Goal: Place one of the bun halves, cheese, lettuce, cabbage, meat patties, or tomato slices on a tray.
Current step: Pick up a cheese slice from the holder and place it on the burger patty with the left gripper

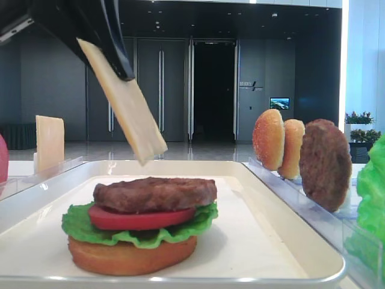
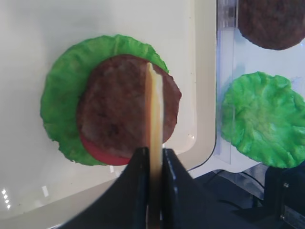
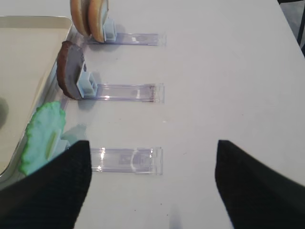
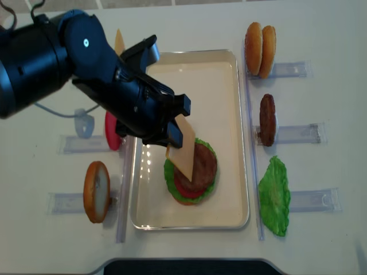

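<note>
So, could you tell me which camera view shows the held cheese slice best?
The low exterior high view: the cheese hangs tilted, its broad face clear, above the patty. The left wrist view shows it only edge-on; the overhead view shows it from above, partly under the left gripper; the right wrist view misses it.

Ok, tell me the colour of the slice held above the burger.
Pale yellow; the cheese shows best in the low exterior view.

- Clear plastic slotted racks (image 3: pixel 125 91) lay on a white tabletop (image 3: pixel 228 71), three on each side.
- Tall dark glass doors with long vertical metal handles (image 1: pixel 161 90) stood behind the table.
- A small lit screen (image 1: pixel 279 103) hung on the dark wall.
- Potted flowering plants (image 1: pixel 359 118) sat far right.
</note>
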`<action>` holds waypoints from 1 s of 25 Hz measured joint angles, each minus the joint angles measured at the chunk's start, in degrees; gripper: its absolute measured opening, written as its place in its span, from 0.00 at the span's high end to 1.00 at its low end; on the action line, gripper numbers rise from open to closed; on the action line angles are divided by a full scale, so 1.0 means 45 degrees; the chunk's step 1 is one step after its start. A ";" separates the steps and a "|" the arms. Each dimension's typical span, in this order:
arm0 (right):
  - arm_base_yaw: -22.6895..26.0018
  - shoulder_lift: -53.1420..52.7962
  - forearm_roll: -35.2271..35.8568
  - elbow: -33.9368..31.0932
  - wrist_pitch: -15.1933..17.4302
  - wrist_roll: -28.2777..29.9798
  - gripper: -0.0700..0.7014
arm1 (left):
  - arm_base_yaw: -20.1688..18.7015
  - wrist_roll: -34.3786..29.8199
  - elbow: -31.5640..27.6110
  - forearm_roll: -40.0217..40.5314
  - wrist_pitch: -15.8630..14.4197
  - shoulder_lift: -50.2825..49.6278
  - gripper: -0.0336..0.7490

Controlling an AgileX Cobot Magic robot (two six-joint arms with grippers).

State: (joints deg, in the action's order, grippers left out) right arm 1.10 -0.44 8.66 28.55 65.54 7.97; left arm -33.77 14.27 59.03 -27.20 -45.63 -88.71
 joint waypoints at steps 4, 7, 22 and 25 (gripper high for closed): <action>0.0000 0.0000 0.0000 0.0000 0.0000 0.0000 0.21 | 0.0000 -0.1128 -0.0930 -0.1309 0.1013 0.0011 0.91; 0.0000 0.0000 0.0000 0.0000 0.0000 0.0000 0.21 | 0.0000 -0.1987 -0.1313 -0.2256 0.1656 0.0011 0.91; 0.0000 0.0000 0.0000 0.0000 0.0000 0.0000 0.21 | 0.0000 -0.3873 -0.1627 -0.4277 0.2310 -0.0307 0.91; 0.0000 0.0000 0.0000 0.0000 0.0000 0.0000 0.21 | 0.0000 -0.4029 -0.1627 -0.4424 0.2309 -0.0484 0.91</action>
State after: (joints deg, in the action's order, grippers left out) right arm 1.10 -0.44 8.66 28.55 65.54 7.97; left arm -33.77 -3.86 51.71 -47.11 -35.24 -90.89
